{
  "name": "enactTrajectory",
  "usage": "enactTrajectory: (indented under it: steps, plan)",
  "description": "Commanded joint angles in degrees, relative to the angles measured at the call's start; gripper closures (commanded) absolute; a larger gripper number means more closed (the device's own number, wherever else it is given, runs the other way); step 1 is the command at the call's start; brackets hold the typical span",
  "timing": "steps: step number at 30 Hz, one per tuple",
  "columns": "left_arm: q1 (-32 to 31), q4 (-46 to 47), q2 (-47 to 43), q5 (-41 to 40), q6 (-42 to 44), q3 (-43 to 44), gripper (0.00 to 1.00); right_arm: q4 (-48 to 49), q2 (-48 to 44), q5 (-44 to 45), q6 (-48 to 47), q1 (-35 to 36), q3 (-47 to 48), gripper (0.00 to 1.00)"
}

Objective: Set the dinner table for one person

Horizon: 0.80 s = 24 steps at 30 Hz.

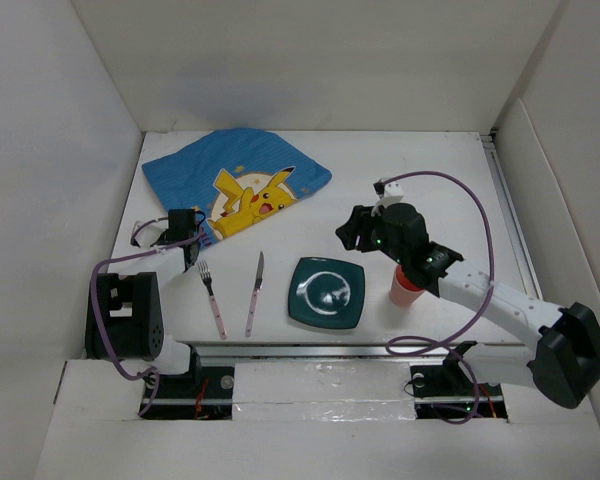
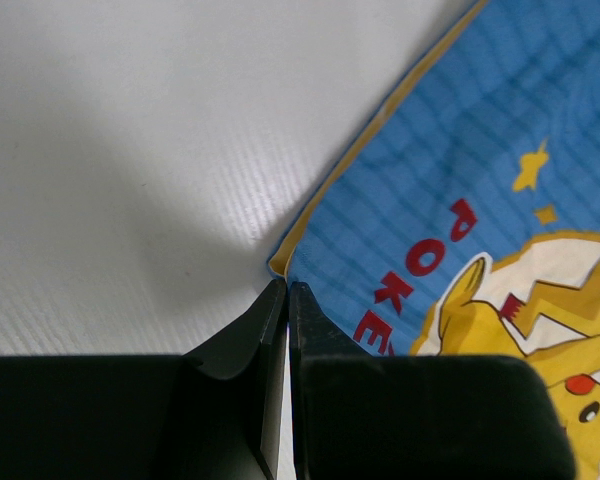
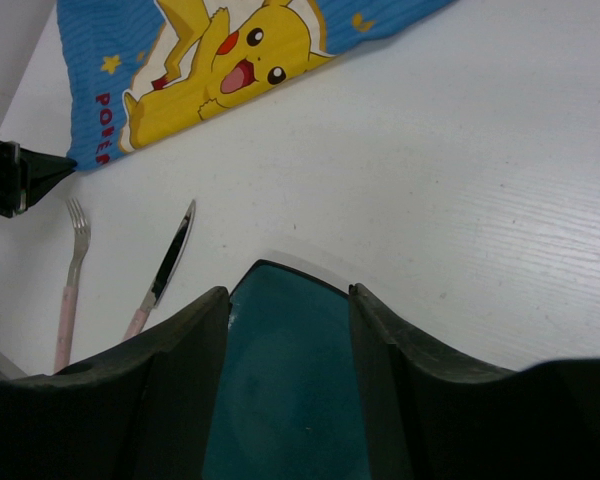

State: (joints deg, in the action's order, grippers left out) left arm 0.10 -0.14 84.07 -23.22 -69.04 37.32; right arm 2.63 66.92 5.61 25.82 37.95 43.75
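Observation:
The white dinner table [image 1: 430, 170] holds a blue placemat [image 1: 238, 180] with a yellow cartoon print at the back left. A pink-handled fork [image 1: 212, 290], a knife [image 1: 255, 292] and a teal square plate [image 1: 327, 292] lie in a row near the front. A pink cup [image 1: 405, 287] stands right of the plate, partly hidden under my right arm. My left gripper [image 2: 285, 287] is shut, its tips pinching the placemat's near corner [image 2: 280, 265]. My right gripper [image 3: 288, 295] is open and empty, above the plate [image 3: 285, 400].
White walls enclose the table on three sides. A metal rail [image 1: 515, 220] runs along the right edge. The right wrist view shows the fork [image 3: 72, 290], the knife [image 3: 165, 265], the placemat [image 3: 230, 60] and my left gripper [image 3: 15, 178] at the placemat corner.

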Motion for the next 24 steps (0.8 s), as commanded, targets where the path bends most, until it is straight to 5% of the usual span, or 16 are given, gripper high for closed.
enactTrajectory:
  steps: [1,8,13,24]
  plan:
    - [0.3,-2.1,-4.7,-2.3,3.5,4.2,1.0,4.2,4.3,1.2,0.8,0.4,6.3,0.41]
    - [0.3,2.7,-15.8,3.4,9.9,2.0,1.0,0.0,26.0,6.0,7.9,-0.2,26.6,0.43]
    - [0.3,3.2,-15.8,6.4,9.6,1.1,1.0,-7.8,45.4,11.3,17.7,-2.1,44.8,0.52]
    - [0.3,2.5,-18.7,5.5,8.2,2.8,1.0,-11.4,57.7,14.8,35.3,-9.8,51.1,0.49]
